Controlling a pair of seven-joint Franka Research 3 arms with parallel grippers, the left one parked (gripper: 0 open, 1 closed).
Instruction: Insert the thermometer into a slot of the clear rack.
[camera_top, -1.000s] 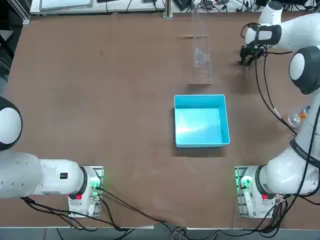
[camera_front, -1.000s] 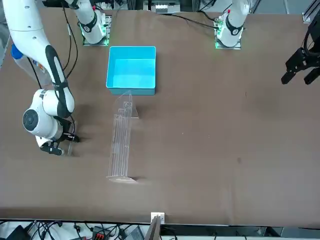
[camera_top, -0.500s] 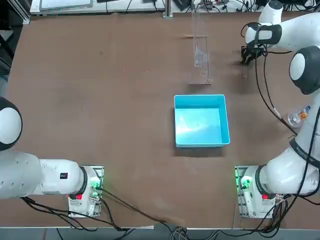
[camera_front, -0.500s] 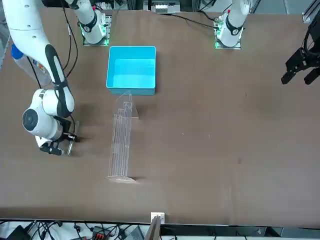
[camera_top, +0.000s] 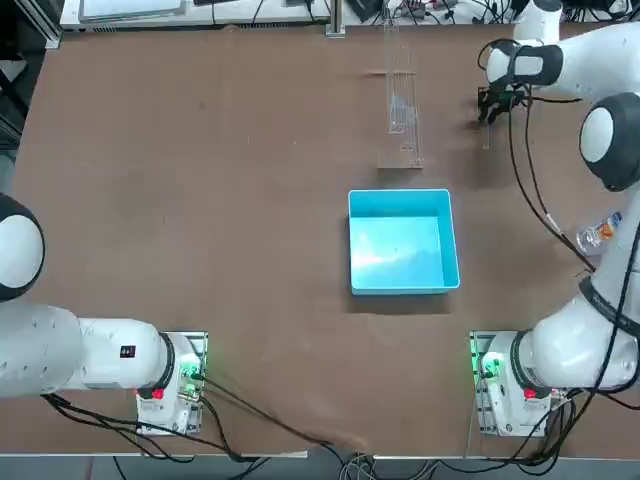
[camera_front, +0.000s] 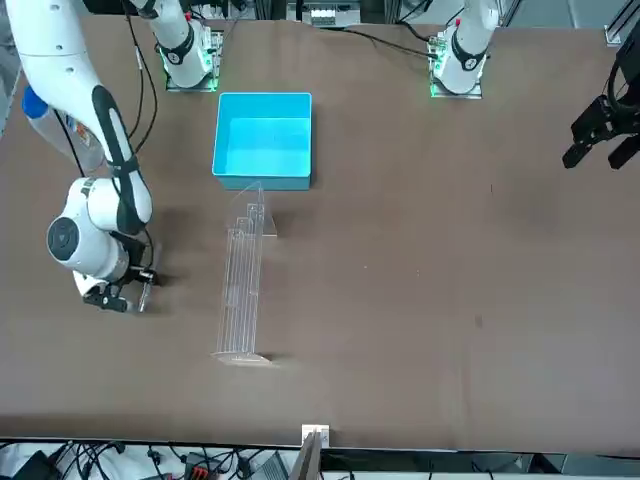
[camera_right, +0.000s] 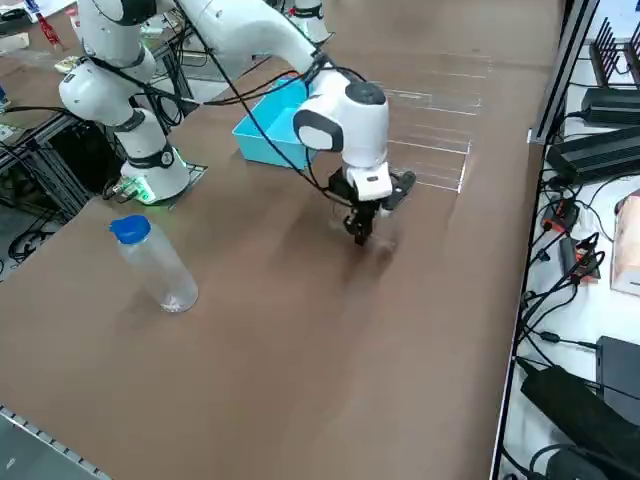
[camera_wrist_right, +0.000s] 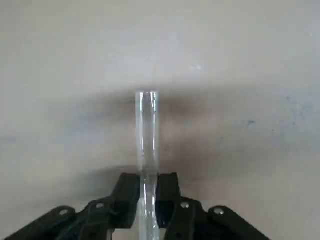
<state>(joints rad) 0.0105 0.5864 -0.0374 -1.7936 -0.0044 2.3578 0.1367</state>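
Observation:
My right gripper (camera_wrist_right: 147, 200) is shut on the thermometer (camera_wrist_right: 147, 130), a thin clear rod that sticks out past the fingertips toward the brown table. In the top view the gripper (camera_top: 488, 108) is at the far right of the table, with the thermometer (camera_top: 486, 136) a faint line just below it. The clear rack (camera_top: 401, 98) lies flat to the gripper's left, beyond the blue box, well apart from the gripper. From the front, the gripper (camera_front: 127, 300) is to the left of the rack (camera_front: 243, 285). From the right side, the gripper (camera_right: 360, 230) points down close to the tabletop.
An open bright-blue box (camera_top: 402, 240) sits mid-table, on the robot's side of the rack. A clear bottle (camera_right: 155, 265) with a blue cap stands near the table's right edge. Cables and equipment run along the table's far edge.
The fingers have closed on the thermometer. The gripper has shifted slightly toward the far edge, taking the rod with it.

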